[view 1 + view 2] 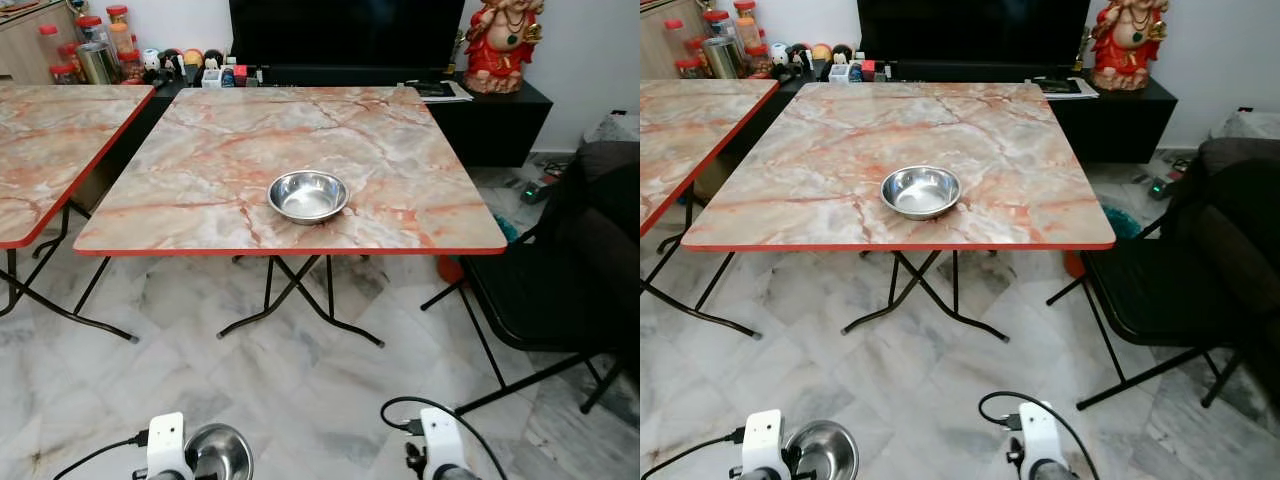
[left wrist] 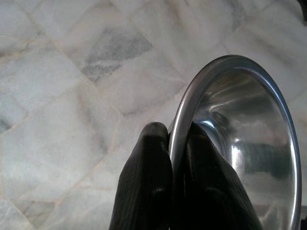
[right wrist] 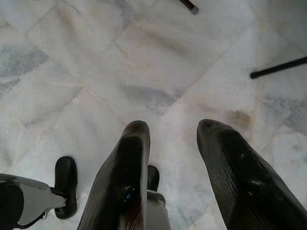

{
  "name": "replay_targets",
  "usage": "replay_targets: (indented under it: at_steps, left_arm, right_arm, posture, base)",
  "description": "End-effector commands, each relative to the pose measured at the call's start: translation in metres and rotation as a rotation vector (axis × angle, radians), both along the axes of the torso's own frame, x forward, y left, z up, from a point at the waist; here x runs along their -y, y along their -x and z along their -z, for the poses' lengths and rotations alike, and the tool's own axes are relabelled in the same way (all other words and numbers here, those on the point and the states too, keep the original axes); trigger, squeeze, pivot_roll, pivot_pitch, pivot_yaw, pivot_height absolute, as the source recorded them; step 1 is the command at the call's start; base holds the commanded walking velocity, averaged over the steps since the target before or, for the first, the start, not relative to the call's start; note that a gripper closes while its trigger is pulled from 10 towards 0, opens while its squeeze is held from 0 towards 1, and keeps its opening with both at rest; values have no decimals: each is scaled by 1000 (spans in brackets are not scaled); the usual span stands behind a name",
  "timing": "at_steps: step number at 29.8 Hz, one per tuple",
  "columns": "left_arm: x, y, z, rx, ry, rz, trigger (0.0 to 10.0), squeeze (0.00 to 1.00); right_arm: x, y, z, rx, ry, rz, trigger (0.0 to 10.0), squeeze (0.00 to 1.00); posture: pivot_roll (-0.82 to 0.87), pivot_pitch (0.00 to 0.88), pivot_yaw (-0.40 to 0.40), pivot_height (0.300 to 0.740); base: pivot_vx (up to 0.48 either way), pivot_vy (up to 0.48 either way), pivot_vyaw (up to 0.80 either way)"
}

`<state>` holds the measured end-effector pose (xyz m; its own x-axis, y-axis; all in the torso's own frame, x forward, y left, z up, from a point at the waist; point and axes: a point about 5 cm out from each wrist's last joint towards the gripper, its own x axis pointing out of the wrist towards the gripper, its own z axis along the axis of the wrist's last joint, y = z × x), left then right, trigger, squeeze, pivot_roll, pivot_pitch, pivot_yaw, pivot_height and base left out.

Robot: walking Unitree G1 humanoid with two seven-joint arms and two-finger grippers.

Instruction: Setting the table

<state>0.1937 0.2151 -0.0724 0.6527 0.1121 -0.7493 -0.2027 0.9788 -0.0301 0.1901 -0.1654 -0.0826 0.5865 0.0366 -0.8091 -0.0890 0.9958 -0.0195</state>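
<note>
Here, the left gripper (image 2: 170,132) is hanging low over the marble floor (image 1: 300,400), its two black fingers clamping the rim of a steel bowl (image 2: 240,143). A second steel bowl (image 1: 308,195) is sitting near the front edge of the marble-patterned table (image 1: 200,150). The right gripper (image 3: 168,129) is pointing at the floor, fingers spread apart and holding nothing. A black chair (image 1: 560,290) is standing to the table's right.

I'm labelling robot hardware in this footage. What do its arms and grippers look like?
Each wrist ends in a white boxy module with a black cable looping from it, as on the left arm and right arm. The left gripper and right gripper each have two long black fingers, matte and finely ribbed, tapering to rounded tips.
</note>
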Motion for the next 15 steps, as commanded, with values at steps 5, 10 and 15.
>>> replay_targets:
  at_steps: [5, 10, 15]
  left_arm:
    - [0, -1, 0, 1, -5, 0, 10000, 0]
    - [-1, -1, -1, 3, -6, -3, 10000, 0]
    - [0, -1, -1, 1, -5, 0, 10000, 0]
  right_arm:
    - [4, -4, -2, 12, 12, 1, 10000, 0]
    - [4, -4, -2, 11, 12, -2, 10000, 0]
    - [2, -4, -3, 18, 29, -42, 10000, 0]
  posture:
    - [-1, 0, -17, 719]
    - [-1, 0, -17, 719]
    - [-2, 0, -15, 719]
  base:
    - [295, 0, 0]
    - [295, 0, 0]
    - [296, 0, 0]
